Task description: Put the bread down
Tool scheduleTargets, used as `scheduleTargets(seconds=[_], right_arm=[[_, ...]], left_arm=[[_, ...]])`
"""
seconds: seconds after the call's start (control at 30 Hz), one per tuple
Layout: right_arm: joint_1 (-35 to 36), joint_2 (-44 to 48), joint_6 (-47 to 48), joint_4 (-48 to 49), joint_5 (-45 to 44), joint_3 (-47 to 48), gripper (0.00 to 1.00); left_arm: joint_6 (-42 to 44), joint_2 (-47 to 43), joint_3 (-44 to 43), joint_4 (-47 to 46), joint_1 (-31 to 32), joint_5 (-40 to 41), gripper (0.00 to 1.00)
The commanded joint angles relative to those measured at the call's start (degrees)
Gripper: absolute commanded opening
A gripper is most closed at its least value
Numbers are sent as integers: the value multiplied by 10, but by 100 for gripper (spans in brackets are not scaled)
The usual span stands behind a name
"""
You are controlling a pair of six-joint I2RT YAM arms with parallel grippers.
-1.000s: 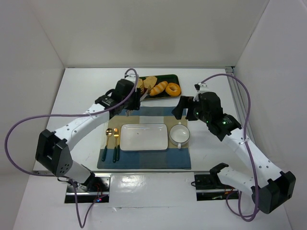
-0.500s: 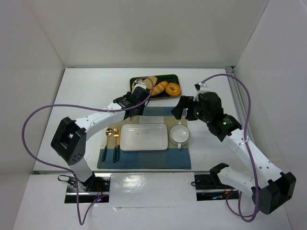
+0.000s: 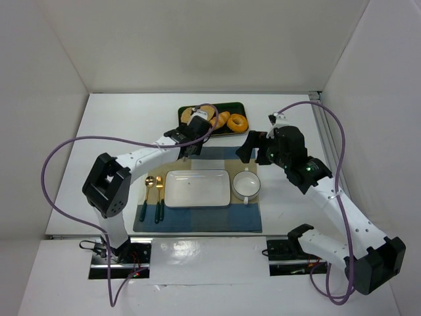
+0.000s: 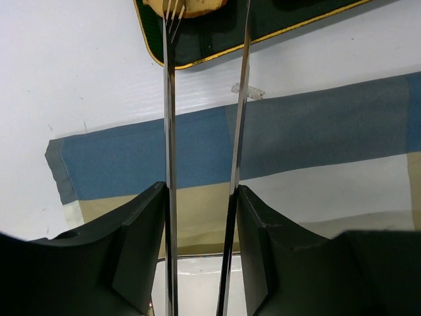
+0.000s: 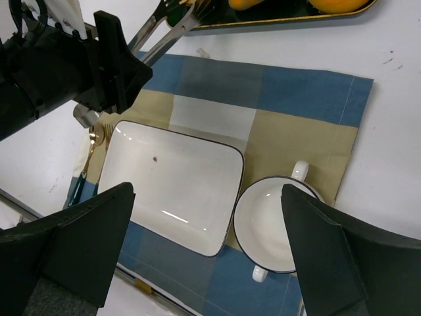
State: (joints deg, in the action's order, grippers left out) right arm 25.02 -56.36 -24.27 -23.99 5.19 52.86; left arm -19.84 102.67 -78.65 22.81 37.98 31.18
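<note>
The placemat (image 3: 247, 217) has blue, beige and white checks. The plate (image 3: 197, 188) and the cup (image 3: 246, 185) are white with dark rims. The tray (image 3: 235, 107) is dark green with a gold edge. The counter (image 3: 118, 125) is white. The cables (image 3: 59, 155) are purple.

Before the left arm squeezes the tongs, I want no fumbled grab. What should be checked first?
1. Tongs gripped by left gripper: ok.
2. Tong arms spread: ok.
3. Tips at the bread: one tip overlaps it; the other cannot tell.
4. Bread lying on tray: ok.
5. Plate bare for placing: ok.
6. Right gripper open, away from tray: ok.
</note>
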Motion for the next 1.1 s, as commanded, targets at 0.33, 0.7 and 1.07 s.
scheduleTargets(seconds=[0.33, 0.7, 1.07], right_arm=[[-10, -2, -2, 36, -5, 5, 100], [-10, -73, -56, 105, 32, 8, 100], [-61, -190, -62, 119, 85, 129, 100]], left_arm=[[18, 23, -42, 5, -16, 0, 36], [12, -120, -19, 94, 3, 34, 8], [-35, -266, -13, 236, 37, -37, 8]])
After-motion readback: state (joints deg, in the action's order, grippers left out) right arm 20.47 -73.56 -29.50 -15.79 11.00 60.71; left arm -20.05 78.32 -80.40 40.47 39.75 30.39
